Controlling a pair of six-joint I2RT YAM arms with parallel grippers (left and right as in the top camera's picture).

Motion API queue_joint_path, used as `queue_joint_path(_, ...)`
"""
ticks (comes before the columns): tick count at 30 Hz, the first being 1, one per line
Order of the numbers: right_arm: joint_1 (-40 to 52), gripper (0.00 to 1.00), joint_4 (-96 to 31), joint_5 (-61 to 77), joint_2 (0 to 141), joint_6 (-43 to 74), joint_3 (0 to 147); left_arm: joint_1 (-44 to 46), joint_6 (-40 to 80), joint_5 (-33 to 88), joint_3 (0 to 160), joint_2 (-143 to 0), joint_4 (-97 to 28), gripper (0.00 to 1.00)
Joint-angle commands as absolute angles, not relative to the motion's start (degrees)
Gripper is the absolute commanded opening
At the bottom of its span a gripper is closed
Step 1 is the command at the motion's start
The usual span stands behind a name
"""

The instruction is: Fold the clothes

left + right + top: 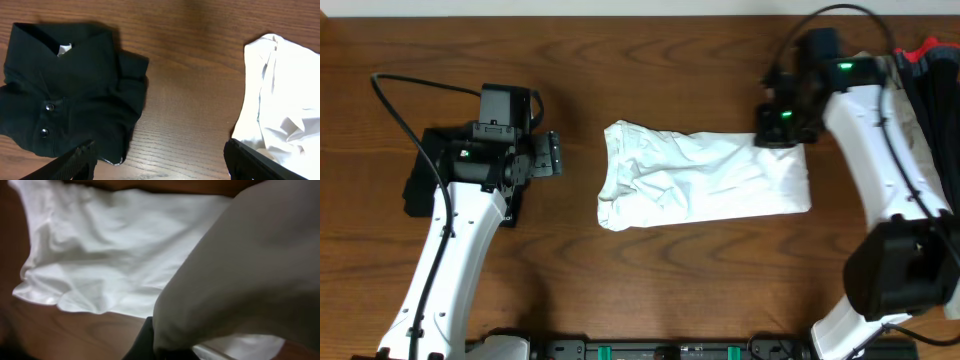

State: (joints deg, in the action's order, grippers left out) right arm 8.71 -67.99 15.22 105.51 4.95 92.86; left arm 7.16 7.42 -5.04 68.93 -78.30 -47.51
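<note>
T-shirt [705, 178], white, pinched at one corner by right gripper [782, 138]; left gripper [553, 155] hovers spread between it and black shirt [65, 100].

Bench [650, 80]: dark brown wood grain, as I see it from overhead
Centre: white T-shirt [705, 178] lying on the bench, folded to a rough, rumpled rectangle, long side left to right
Left: black shirt [65, 100] with collar and two buttons, flat on the wood, well apart from the white one
Right edge: dark and red cloth [932, 70]; I cannot tell what it rests on
</note>
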Motion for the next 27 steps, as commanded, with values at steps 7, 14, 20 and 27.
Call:
queue_joint_path(7, 20.56, 0.25, -66.67, 10.72, 110.83, 9.85, 91.42, 6.92, 6.68, -5.13, 70.43, -78.22, -47.57, 0.83)
queue_joint_path(14, 18.50, 0.31, -67.35, 10.72, 109.34, 9.82, 91.53, 6.92, 6.66, -5.13, 70.41, -78.24, -47.57, 0.84)
queue_joint_path(20, 12.97, 0.38, -69.67, 10.72, 109.30, 8.51, 91.42, 6.92, 9.10, -1.80, 68.90, -79.81, -48.42, 0.89)
queue_joint_path(27, 6.11, 0.41, -71.13, 11.07, 109.27, 6.61, 91.44, 6.98, 11.66, 23.05, 66.65, -91.07, -41.76, 0.92)
